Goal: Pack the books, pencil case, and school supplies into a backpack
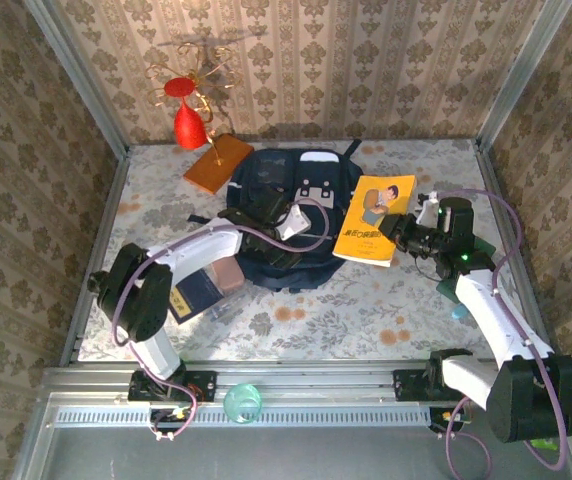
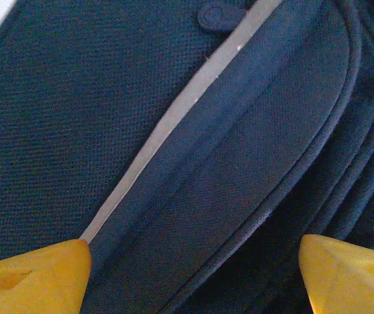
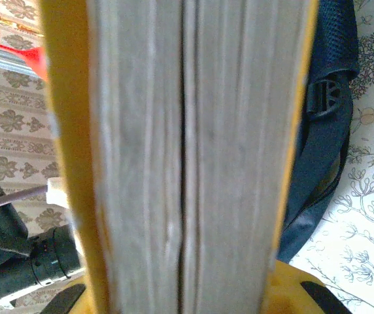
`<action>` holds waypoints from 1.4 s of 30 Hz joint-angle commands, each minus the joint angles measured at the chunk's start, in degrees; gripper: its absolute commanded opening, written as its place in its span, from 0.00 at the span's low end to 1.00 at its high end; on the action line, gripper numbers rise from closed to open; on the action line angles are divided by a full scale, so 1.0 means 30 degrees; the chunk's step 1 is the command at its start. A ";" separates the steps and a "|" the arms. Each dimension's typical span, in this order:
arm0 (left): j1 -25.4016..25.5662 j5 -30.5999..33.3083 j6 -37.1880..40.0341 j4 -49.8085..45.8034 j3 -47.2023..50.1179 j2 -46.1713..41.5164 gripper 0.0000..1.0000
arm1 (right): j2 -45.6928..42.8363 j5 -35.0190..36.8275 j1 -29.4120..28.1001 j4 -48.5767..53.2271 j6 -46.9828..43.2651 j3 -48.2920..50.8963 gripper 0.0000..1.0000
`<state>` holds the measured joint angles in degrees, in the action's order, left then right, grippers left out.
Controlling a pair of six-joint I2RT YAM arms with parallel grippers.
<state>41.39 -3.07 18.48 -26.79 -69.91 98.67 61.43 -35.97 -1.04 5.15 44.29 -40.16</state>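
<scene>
Backpack [image 1: 256, 185], navy with a pale stripe [image 2: 174, 124], lies flat at the middle of the surface [image 1: 366, 300]. The left hand [image 2: 193, 281] hovers low over its front panel. Its yellow fingertips [image 2: 33, 278] are spread wide with nothing between them, and one tip sits at the end of the stripe. The yellow book [image 1: 371, 222] is just off the backpack's right side, tilted; whether it rests or is lifted I cannot tell. Its right edge is pinched in the right hand [image 1: 398, 228], and the right wrist view shows its page edges upright in that narrow grip, with a buckle [image 3: 321, 98] of the backpack behind. A pinkish pencil case [image 1: 228, 275] and a dark book [image 1: 198, 293] sit by the backpack's near left corner, partly under the left arm. An orange slab [image 1: 216, 165] lies at the backpack's far left corner, and a red ornament [image 1: 188, 120] stands beyond it.
</scene>
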 commanded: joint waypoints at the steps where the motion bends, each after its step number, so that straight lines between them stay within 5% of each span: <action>1: 0.0062 0.1113 0.1969 -0.1464 -0.1092 0.0969 0.82 | 0.0112 -0.0225 0.0053 -0.0824 -0.0525 0.0057 0.01; 9: 0.0058 0.1105 0.2165 -0.1661 -0.2203 0.2646 0.66 | 0.0178 -0.0260 0.0112 -0.1019 -0.0482 0.0467 0.01; 15: 0.0050 0.0326 0.2927 -0.1226 -0.1834 0.2454 0.63 | 0.0149 -0.0157 0.0168 -0.0866 -0.0560 0.0451 0.01; 29: 0.0045 -0.1526 0.1168 -0.0058 -0.2421 0.2234 0.01 | 0.0061 0.0182 0.0199 0.0097 -0.1069 0.0321 0.01; 37: 0.0047 -0.1759 -0.2623 0.1729 -0.2171 0.0471 0.00 | -0.0363 -0.0605 0.0200 0.3666 -0.2902 -0.0503 0.02; 42: -0.0156 -0.2246 -0.4236 0.1814 -0.3157 -0.0280 0.00 | -0.2888 -0.1871 0.0163 0.4755 -0.1533 0.0108 0.03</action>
<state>41.78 -7.60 12.16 -23.97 -76.05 101.12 58.52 -36.21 -0.62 18.61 38.50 -38.52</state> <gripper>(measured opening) 0.050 0.193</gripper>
